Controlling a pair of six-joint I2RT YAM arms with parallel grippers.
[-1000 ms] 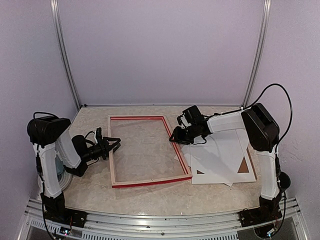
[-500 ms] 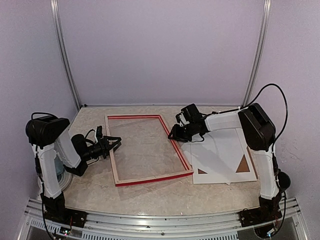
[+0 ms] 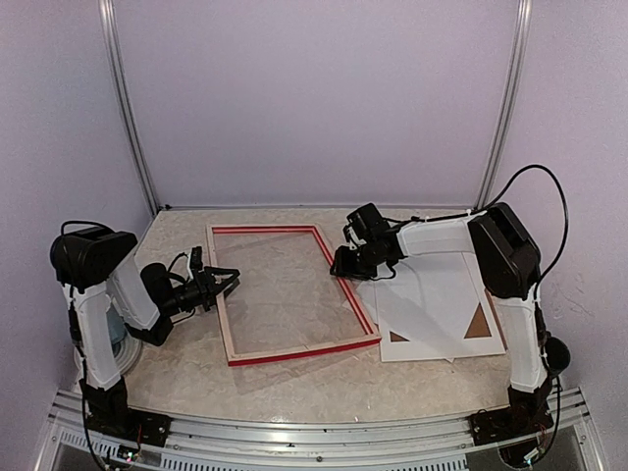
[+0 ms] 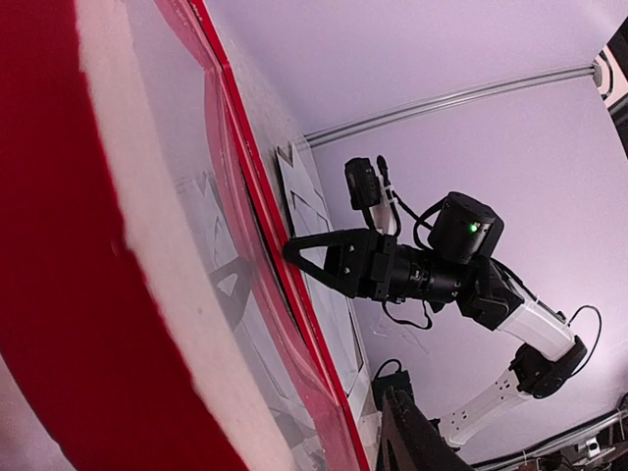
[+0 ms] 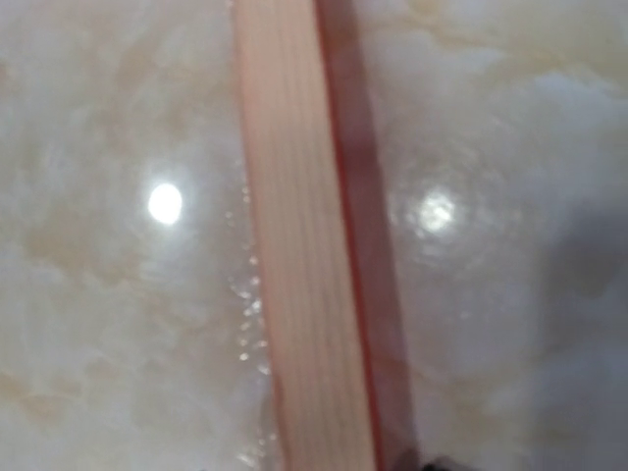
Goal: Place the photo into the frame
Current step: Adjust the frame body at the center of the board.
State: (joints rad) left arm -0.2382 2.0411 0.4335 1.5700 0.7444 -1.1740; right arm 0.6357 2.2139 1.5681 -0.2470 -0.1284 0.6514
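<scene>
The large rectangular picture frame (image 3: 306, 350) of glossy red face and pale wood is held tilted over the marbled stone-pattern desk (image 3: 177, 378). It sits mid-desk, somewhat nearer the left edge, with its long rails running skewed from the near edge toward the far edge. To its right, toward the right edge, lies a loose stack of white rectangular paper sheets (image 3: 432, 294), just beside the frame's right rail. A brown hardboard panel (image 3: 480, 325) lies under the sheets on their right side. The left gripper (image 3: 224, 282) is at the frame's left rail, and the right gripper (image 3: 340, 267) is at the right rail's far half.
</scene>
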